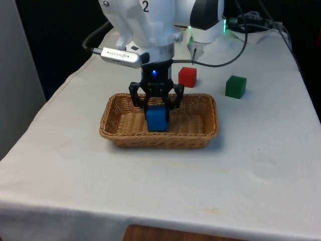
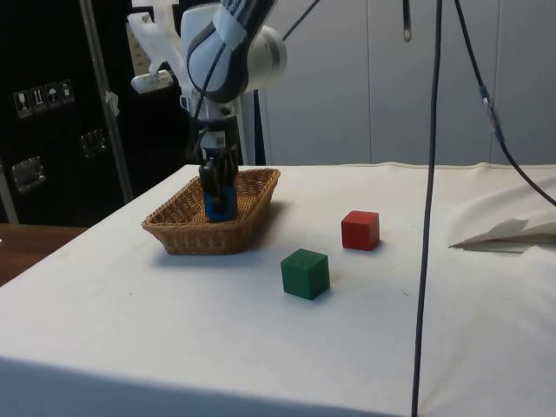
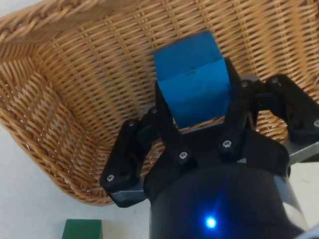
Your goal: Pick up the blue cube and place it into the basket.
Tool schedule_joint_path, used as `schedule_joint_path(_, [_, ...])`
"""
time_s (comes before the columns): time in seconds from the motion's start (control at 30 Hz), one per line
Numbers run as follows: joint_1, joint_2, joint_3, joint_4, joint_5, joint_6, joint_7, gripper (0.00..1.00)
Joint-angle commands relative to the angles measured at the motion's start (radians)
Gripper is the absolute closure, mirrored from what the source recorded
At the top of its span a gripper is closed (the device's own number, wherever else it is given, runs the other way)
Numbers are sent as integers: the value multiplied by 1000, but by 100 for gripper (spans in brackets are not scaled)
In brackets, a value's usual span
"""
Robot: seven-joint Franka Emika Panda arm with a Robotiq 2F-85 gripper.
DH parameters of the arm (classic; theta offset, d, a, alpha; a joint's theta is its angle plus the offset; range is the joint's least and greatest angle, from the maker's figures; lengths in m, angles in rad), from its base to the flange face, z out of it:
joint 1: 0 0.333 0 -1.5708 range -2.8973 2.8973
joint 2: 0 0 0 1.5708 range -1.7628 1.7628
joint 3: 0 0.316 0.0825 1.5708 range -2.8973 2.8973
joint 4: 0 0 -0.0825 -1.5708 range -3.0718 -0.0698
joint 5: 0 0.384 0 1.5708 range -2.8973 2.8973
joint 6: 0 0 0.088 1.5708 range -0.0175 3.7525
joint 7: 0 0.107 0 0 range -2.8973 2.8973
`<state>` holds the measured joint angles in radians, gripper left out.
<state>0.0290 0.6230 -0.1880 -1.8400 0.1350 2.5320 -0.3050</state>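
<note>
Gripper fingers clamped on blue cube inside wicker basket, cube's lower edge hidden by near rim, red cube at basket's one o'clock, green cube at two o'clock.

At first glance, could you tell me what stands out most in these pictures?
The claw hangs inside the wicker basket, shut on the blue cube. Outside it, on the white cloth, sit a red cube and a green cube.
</note>
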Motion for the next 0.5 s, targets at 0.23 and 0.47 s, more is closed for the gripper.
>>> schedule_joint_path(0.23, [0,0,0,1,0,0,0,98])
schedule_joint_path(0.47, [2,2,0,3,0,1,1,37])
